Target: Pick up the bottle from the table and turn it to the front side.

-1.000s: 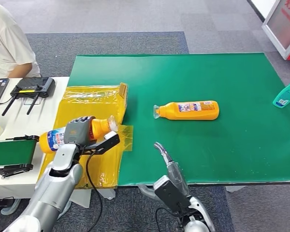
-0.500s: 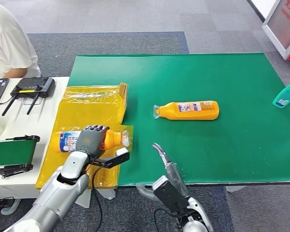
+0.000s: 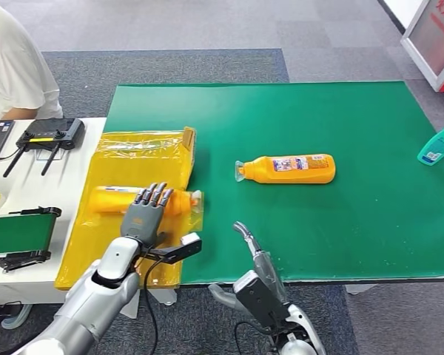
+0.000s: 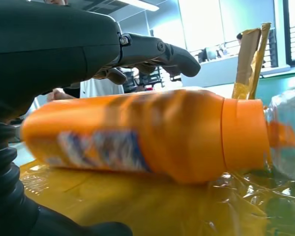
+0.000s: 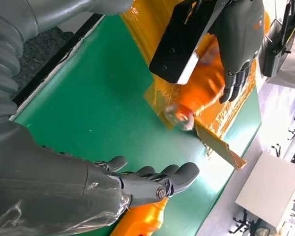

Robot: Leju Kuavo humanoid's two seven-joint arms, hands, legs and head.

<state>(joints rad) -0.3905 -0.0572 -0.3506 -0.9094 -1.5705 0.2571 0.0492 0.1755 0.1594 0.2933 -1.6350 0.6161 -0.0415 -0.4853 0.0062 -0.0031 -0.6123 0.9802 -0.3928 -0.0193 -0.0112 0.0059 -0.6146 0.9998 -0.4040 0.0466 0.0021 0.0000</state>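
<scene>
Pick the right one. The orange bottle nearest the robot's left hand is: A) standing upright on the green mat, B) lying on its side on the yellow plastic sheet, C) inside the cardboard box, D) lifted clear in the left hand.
B: the orange bottle lies flat on the yellow plastic sheet, with the left hand open over it.

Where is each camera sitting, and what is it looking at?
Head view: high on the robot, looking down at the green table; both silver arms show, with the left robot hand open above an orange bottle.
Left wrist view: behind the left robot hand, low over the yellow plastic sheet, side-on to that bottle.
Right wrist view: behind the open right robot hand, looking across the table.
All three share that bottle.
</scene>
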